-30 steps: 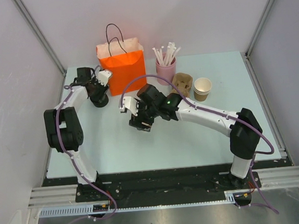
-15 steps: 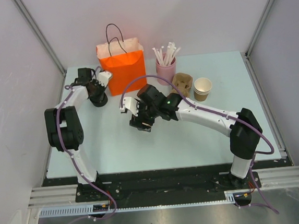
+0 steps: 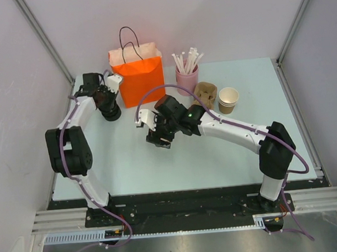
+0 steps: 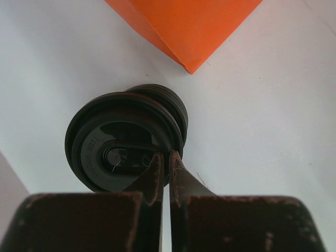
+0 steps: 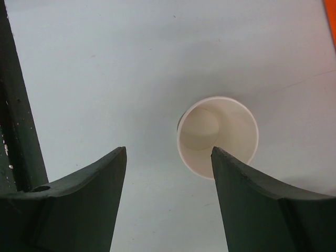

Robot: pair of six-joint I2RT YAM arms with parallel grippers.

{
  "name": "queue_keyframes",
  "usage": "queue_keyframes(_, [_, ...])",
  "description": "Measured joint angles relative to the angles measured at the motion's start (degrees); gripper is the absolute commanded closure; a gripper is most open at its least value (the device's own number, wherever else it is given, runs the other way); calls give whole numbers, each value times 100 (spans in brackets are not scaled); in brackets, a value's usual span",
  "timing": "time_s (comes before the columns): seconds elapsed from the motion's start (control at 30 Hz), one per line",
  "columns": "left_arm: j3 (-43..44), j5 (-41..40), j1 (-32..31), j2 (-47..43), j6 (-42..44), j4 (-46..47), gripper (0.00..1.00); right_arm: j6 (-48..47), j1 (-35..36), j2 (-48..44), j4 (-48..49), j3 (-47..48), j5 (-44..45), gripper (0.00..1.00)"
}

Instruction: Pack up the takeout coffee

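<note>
You have a pale bench (image 3: 218,151) boxed in by white walls; at its far left your left gripper (image 4: 165,160) has its jaws drawn to a sliver at the rim of a black lid, one finger over the lid and the other outside it, so it looks to be pinching a single lid (image 4: 113,142) by that rim; the stack of other lids stands on the bench, just beside the lower corner of the orange bag (image 4: 194,26), not in it; the grasp seems made and the lift begun, while carrying the lid to the paper cup is left to you; the lid is round, ringed, held off the stack, and hides most of the other lids beneath. Your right gripper (image 5: 168,152) hangs wide open over a lidless paper cup (image 5: 218,134), holding nothing.
</note>
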Motion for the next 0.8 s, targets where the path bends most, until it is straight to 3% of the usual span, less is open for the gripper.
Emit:
queue_keyframes(0.27, [-81,155,0,-588,-240,-52,100,203,-76,-61,4,0,-59,30])
queue_keyframes(0.5, [-269,481,-282,-1563,-463,-588,100,1259,-745,-420,345,0,-223,30])
queue_keyframes(0.67, [-409,713,-1639,-2411,-463,-1193,100,2428,-1602,-719,723,-85,-146,30])
queue_keyframes(0.8, [-433,857,-2557,-2540,-481,-1641,100,3088,-2039,-944,815,-352,105,30])
